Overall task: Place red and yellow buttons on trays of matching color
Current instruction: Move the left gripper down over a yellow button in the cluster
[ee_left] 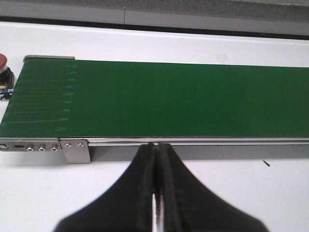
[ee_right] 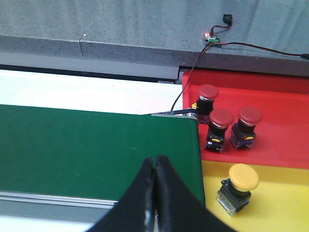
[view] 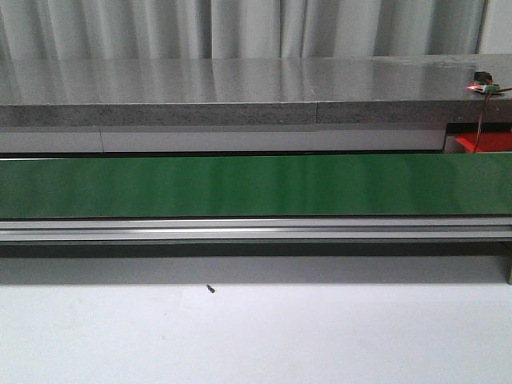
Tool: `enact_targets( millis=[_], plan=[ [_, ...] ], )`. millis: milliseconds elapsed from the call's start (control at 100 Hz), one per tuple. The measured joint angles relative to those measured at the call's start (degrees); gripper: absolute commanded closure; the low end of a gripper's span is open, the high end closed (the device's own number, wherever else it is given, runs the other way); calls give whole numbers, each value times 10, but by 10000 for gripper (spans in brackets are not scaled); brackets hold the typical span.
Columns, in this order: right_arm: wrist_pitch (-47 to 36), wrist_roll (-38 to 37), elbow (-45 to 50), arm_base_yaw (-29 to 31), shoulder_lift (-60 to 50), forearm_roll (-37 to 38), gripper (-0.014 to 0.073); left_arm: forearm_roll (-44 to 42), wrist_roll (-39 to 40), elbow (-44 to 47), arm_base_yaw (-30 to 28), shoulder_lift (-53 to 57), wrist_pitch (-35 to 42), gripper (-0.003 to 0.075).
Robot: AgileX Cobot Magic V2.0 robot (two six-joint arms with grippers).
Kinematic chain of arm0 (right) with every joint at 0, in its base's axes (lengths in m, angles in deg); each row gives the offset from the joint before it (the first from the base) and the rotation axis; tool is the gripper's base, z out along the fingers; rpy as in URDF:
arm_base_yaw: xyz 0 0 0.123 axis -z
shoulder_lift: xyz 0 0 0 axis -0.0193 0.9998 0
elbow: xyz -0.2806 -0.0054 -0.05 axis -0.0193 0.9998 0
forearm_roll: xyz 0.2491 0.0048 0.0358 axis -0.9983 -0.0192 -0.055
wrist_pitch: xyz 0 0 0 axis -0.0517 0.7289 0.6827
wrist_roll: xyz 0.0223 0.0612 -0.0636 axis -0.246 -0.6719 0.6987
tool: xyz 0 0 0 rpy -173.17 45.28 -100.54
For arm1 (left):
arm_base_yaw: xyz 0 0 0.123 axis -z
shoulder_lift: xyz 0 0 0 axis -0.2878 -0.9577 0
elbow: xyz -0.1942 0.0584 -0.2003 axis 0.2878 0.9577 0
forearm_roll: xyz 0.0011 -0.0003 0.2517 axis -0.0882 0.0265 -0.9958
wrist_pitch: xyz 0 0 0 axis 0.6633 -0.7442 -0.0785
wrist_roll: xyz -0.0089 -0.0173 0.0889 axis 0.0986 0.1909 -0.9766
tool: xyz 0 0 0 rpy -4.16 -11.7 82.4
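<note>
In the right wrist view three red buttons [ee_right: 221, 119] stand upright on the red tray [ee_right: 285, 145], and one yellow button [ee_right: 243, 177] stands on the yellow tray [ee_right: 285, 203] beside it. My right gripper [ee_right: 155, 159] is shut and empty over the green belt [ee_right: 96, 150], left of the trays. In the left wrist view another red button [ee_left: 3, 63] shows at the picture's edge, just off the belt's end [ee_left: 29, 96]. My left gripper [ee_left: 155, 145] is shut and empty at the belt's near rail. A corner of the red tray [view: 484, 144] shows in the front view; no gripper appears there.
A long green conveyor belt [view: 256, 186] with an aluminium rail [view: 256, 232] crosses the white table [view: 256, 328]. Behind it runs a grey stone counter [view: 240, 96] carrying a small circuit board [view: 482, 84] with red wires. A tiny dark speck [view: 210, 288] lies on the table.
</note>
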Motion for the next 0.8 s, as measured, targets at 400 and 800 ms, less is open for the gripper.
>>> enact_targets(
  millis=[400, 800],
  plan=[
    [-1, 0, 0, 0, 0, -1, 715, 0, 15, -80, -49, -183, 13, 739],
    [-1, 0, 0, 0, 0, -1, 715, 0, 14, -133, -239, -327, 14, 386]
  ],
)
